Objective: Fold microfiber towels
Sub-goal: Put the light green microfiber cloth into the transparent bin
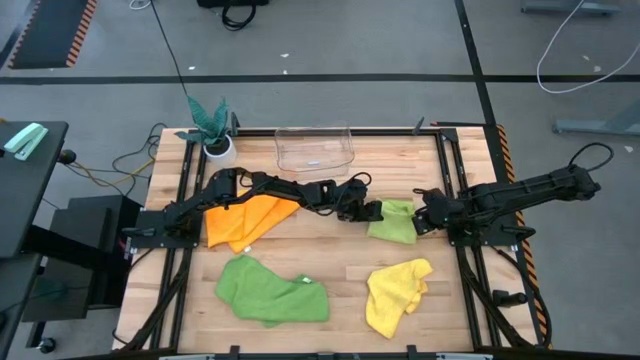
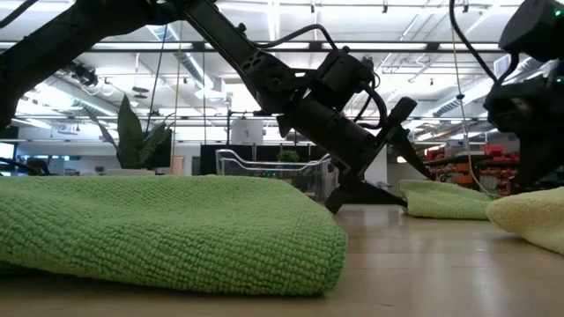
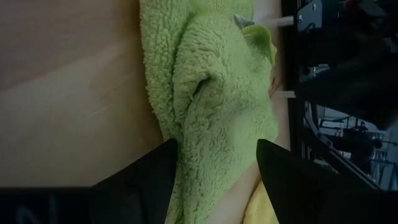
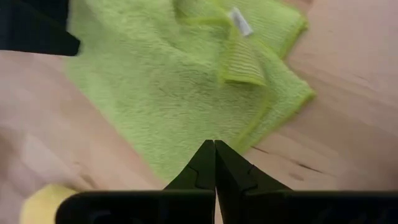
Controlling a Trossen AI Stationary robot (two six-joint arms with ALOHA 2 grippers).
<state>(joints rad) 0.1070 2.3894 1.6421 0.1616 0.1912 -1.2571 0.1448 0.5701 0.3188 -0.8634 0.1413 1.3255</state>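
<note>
A light lime green towel lies bunched on the table right of centre, a white tag on its top. My left gripper reaches in from the left, rolled on its side and open. Its fingers stand on either side of the towel's left part. My right gripper is shut with nothing between its fingers, and its tips are over the towel's right edge. An orange towel, a darker green towel and a yellow towel lie loose on the table. My left gripper's open fingers flank the lime towel's bunched edge, coming at it low from the table's left. I cannot tell whether they touch it. My right gripper's shut tips point steeply down at the towel's hem. I cannot tell whether they touch it.
A clear plastic bin stands at the table's far edge, and a teal-leaved plant in a white pot at the far left corner. Black rails run along both sides of the table. Bare wood shows between the towels.
</note>
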